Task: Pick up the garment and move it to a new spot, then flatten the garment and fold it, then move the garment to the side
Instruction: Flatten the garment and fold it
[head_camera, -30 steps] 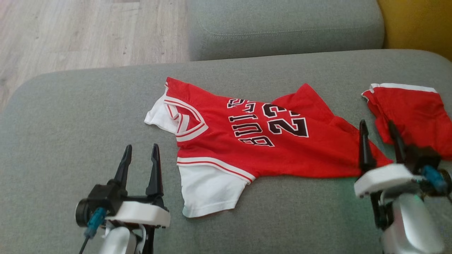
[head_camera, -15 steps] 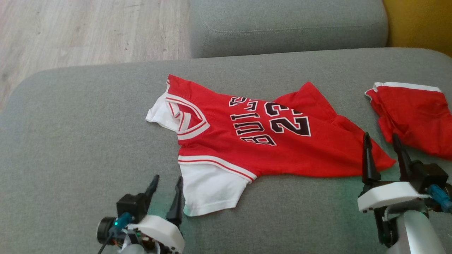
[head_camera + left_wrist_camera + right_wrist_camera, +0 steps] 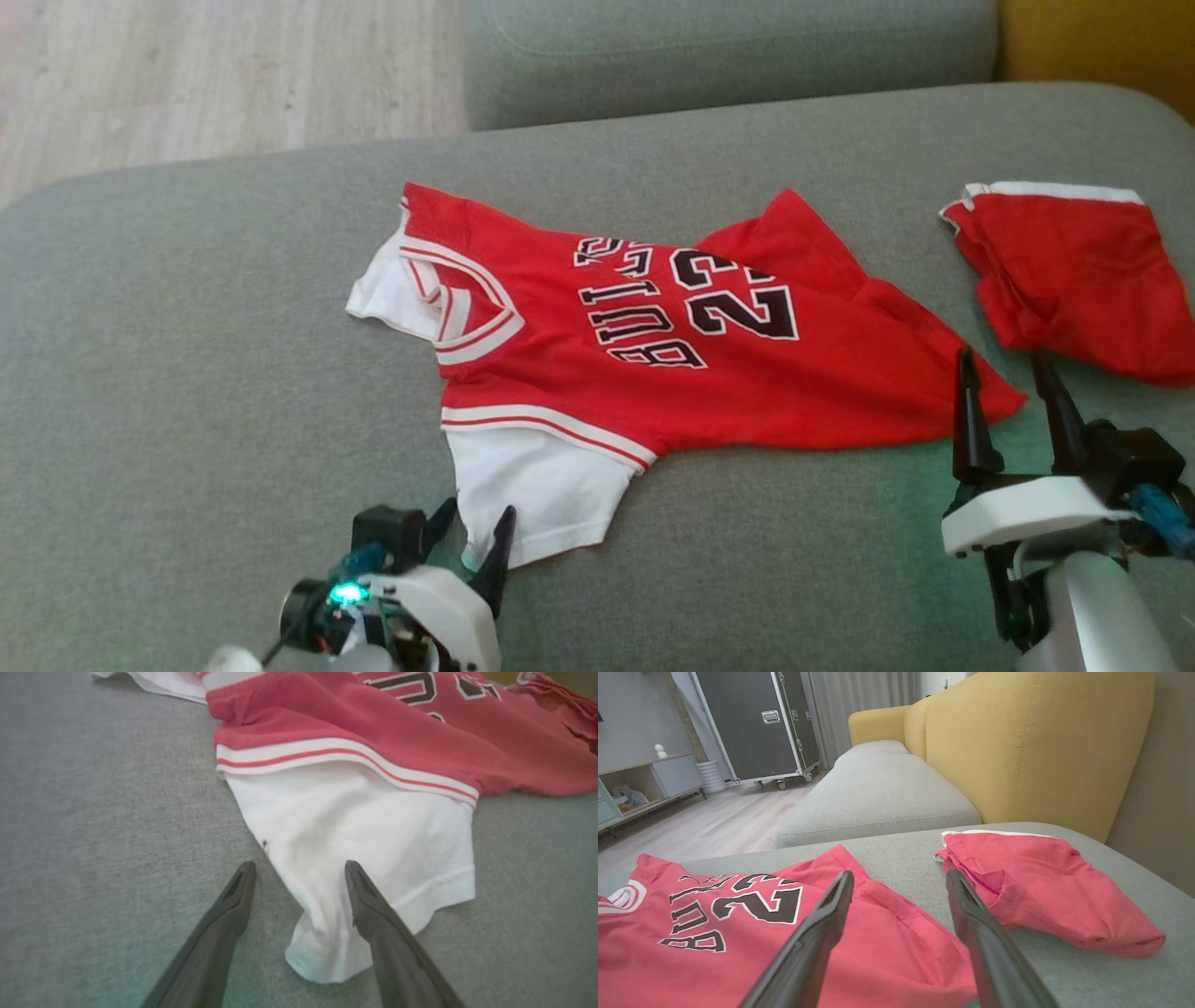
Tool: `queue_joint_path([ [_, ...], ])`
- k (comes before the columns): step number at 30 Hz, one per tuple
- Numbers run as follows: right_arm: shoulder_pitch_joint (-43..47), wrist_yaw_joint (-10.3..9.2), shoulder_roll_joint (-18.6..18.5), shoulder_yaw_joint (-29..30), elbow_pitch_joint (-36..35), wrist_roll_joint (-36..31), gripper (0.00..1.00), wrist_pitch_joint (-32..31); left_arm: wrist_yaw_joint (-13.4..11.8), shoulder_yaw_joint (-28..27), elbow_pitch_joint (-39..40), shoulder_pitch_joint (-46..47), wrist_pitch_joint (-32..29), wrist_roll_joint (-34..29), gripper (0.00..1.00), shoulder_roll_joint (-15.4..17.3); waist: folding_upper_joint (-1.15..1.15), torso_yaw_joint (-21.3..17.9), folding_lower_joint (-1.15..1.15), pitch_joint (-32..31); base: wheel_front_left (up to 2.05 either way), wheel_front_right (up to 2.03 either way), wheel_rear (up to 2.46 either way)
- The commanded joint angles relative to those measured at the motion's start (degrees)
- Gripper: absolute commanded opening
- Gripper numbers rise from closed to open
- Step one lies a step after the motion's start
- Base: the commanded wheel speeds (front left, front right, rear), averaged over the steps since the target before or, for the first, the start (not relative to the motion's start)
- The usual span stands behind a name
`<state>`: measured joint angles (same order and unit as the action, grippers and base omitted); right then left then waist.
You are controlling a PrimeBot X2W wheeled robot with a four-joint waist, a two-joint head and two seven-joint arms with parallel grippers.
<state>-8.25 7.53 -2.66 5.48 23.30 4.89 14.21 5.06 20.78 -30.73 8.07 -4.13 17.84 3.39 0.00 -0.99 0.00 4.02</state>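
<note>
Jersey point(image 3: 653, 373), head view: red, black lettering and number face up, spread mostly flat mid grey cushion point(image 3: 187, 373), collar toward the robot's left, hem toward its right.
White sleeve point(image 3: 532, 485), head view: sticks out toward the robot, end corner between the left fingers.
Left gripper point(image 3: 478, 511), head view: spread, tips at the sleeve end, green light on its body.
Right gripper point(image 3: 1001, 359), head view: spread, tips at the jersey's hem corner, nothing pinched.
Red shorts point(image 3: 1074, 271), head view: crumpled, white waistband, near the hem but apart from it.
Surroundings, head view: second cushion point(image 3: 728, 47) behind, wood floor point(image 3: 187, 75) far left.
Left gripper point(image 3: 299, 865), left wrist view: jaws apart, straddling the sleeve's bunched corner; one finger over the white cloth, the other over bare cushion. Contact: cannot tell.
Jersey point(image 3: 373, 728), left wrist view: red body with striped trim beyond the sleeve.
Right gripper point(image 3: 899, 872), right wrist view: jaws apart, one finger over the red hem, the other over the gap toward the shorts point(image 3: 1041, 891).
Background, right wrist view: yellow backrest point(image 3: 1017, 742), black case point(image 3: 752, 723).
</note>
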Motion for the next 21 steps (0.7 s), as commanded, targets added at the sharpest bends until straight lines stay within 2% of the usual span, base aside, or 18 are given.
queue_joint_path([
  [1,-2.6,-0.04,-0.2,-1.4,-1.7,0.1,1.00,0.8,-0.1,-1.4,1.4,3.0,-0.3,0.4,1.00,0.9,0.00,-0.4,0.00,0.5,0.00,0.00,0.00],
  [4,-3.0,-0.04,-0.2,-1.0,-1.8,-0.1,1.00,0.8,-0.2,-1.0,0.9,3.9,-2.8,0.4,1.00,1.3,0.00,-0.7,0.00,1.2,0.00,0.00,0.00],
  [5,-3.0,-0.04,-0.2,-0.9,-1.6,-0.2,1.00,0.8,-0.1,-1.0,1.0,4.1,-3.2,0.6,0.54,1.4,0.00,-0.7,0.00,1.3,0.00,0.00,0.00],
  [6,-3.1,-0.04,-0.2,-0.8,-1.4,-0.4,1.00,0.8,0.1,-0.9,1.4,4.3,-3.0,0.9,0.03,1.4,0.00,-0.6,0.00,1.4,0.00,0.00,0.00],
  [9,-3.3,-0.04,-0.2,0.4,0.8,-1.7,1.00,0.4,0.2,-1.7,2.9,4.3,-1.0,1.9,0.00,1.4,0.00,-0.2,0.00,1.0,0.00,0.00,0.00],
  [16,-6.3,-0.04,-0.2,7.5,9.7,-7.3,1.00,-4.6,-2.3,-4.8,7.4,3.9,10.3,2.3,0.00,1.5,0.00,2.5,0.00,-1.1,0.00,0.00,0.00],
  [21,-7.5,-0.04,-0.2,10.3,15.9,-10.4,1.00,-8.3,-2.3,-4.5,8.7,3.1,12.1,2.4,0.00,1.5,0.00,4.1,0.00,-2.2,0.00,0.00,0.00],
])
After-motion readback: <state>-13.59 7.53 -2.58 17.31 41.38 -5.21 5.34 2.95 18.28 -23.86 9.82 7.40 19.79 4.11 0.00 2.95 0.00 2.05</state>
